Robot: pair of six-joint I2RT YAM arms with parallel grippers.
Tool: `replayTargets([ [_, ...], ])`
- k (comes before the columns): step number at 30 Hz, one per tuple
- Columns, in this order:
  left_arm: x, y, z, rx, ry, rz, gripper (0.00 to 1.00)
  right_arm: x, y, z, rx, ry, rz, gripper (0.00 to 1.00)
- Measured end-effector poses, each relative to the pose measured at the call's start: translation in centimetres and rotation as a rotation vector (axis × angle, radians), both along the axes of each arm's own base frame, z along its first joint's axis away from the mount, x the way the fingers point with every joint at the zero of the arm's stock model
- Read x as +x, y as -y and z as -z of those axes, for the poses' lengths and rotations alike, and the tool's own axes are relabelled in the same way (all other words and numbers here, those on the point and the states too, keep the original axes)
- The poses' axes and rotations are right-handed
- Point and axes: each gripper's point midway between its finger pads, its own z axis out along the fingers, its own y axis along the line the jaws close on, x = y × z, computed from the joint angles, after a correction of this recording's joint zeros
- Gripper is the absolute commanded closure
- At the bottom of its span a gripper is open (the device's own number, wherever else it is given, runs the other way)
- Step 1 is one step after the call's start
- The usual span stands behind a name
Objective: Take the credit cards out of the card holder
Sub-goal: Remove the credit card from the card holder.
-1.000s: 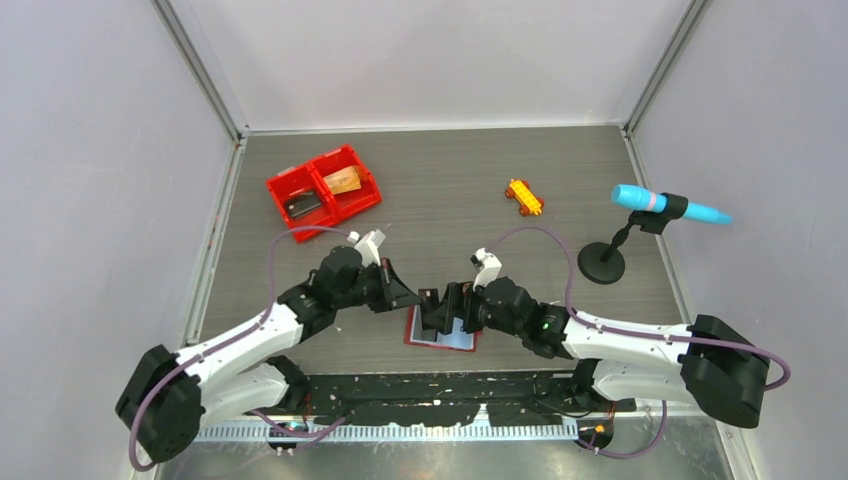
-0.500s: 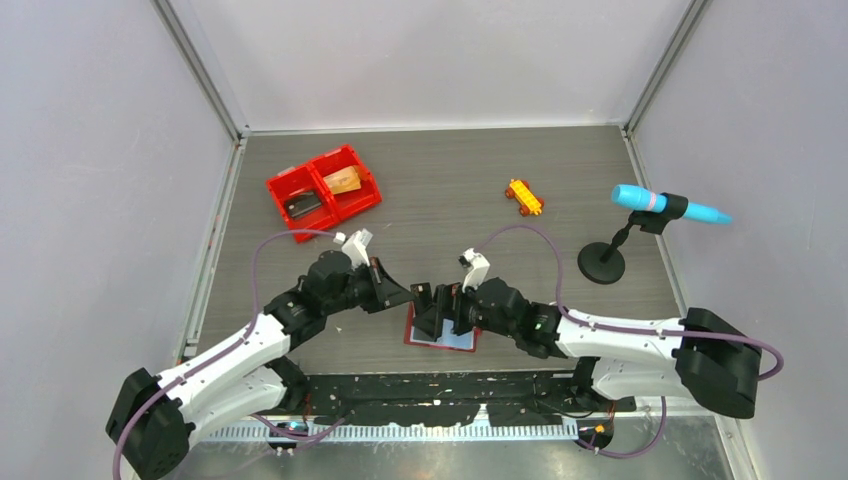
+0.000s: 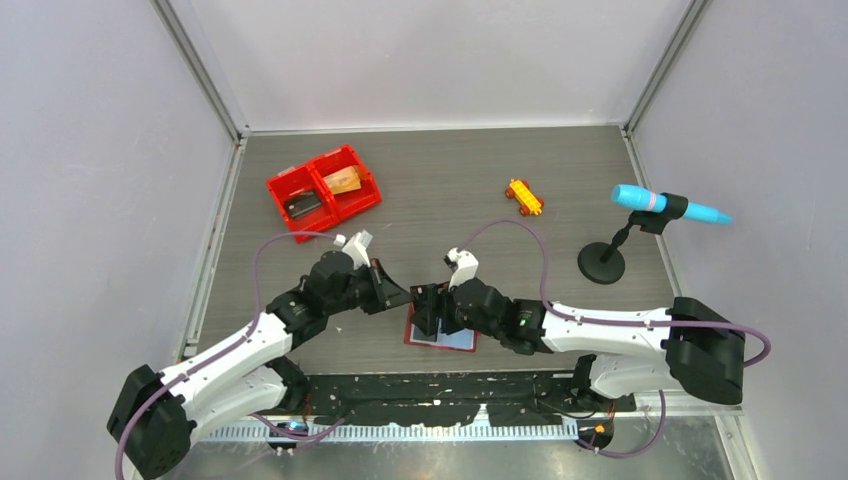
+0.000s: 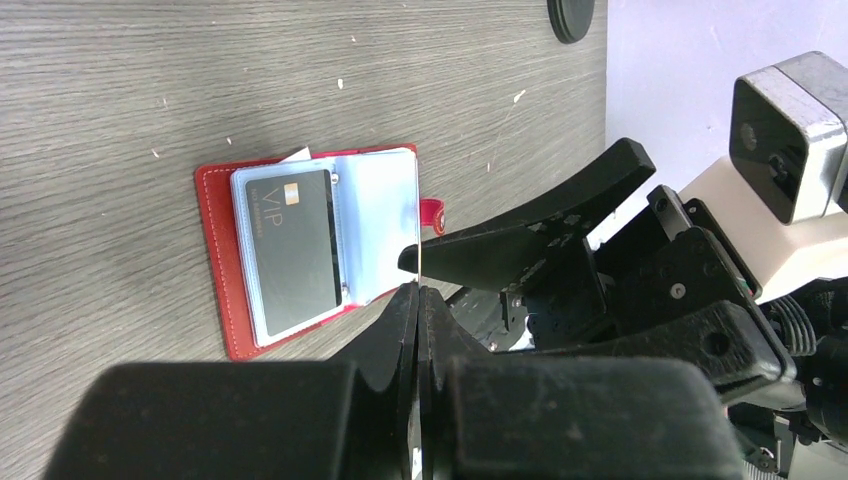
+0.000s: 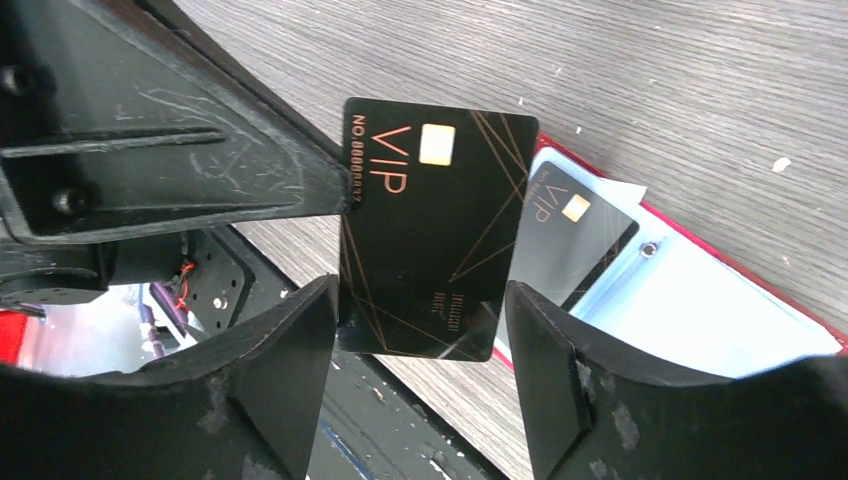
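The card holder (image 3: 452, 338) lies open on the table near the front edge, dark red with pale blue sleeves; it also shows in the left wrist view (image 4: 215, 270). A black VIP card (image 4: 295, 250) sits in its left sleeve, also seen in the right wrist view (image 5: 572, 245). My left gripper (image 4: 418, 290) is shut on a second black VIP card (image 5: 430, 240) and holds it upright above the holder. It shows edge-on in the left wrist view. My right gripper (image 5: 420, 390) is open, its fingers on either side of that card's lower end. Both grippers meet in the top view, left (image 3: 405, 297) and right (image 3: 430, 310).
A bright red two-compartment bin (image 3: 323, 192) with small items stands at the back left. An orange-yellow toy vehicle (image 3: 523, 196) lies at the back middle. A blue microphone (image 3: 660, 205) on a black stand (image 3: 601, 265) is at the right.
My right gripper has moved left up to the left gripper, so its open fingers now flank the held card. The left arm shifted slightly left and then held still.
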Motion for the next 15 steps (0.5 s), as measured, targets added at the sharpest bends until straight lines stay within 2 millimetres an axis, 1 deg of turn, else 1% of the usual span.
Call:
replayTargets([
  [4,-0.1,-0.1,0.0,0.000,-0.004,-0.001,1.00,0.2,0.5,0.4,-0.030,0.016,0.007,0.50],
  [7,-0.1,-0.1,0.1,0.002,-0.008,0.000,1.00,0.3,0.7,0.2,-0.037,0.033,0.004,0.54],
  [8,-0.1,-0.1,0.0,0.000,-0.007,0.000,0.96,0.3,0.8,0.1,-0.040,0.042,0.000,0.55],
  [9,-0.2,0.0,-0.1,-0.002,-0.007,0.002,0.90,0.3,0.9,0.0,-0.041,0.051,-0.005,0.56],
  [12,-0.4,0.0,-0.2,0.002,-0.012,0.015,0.67,0.1,1.4,-0.3,-0.046,0.084,-0.027,0.58],
  [14,-0.6,-0.1,-0.2,0.019,-0.023,0.023,0.61,0.0,1.8,-0.5,-0.048,0.113,-0.044,0.58],
  [15,-0.7,-0.3,-0.3,0.034,-0.025,0.029,0.59,-0.1,2.2,-0.7,-0.050,0.135,-0.055,0.59],
])
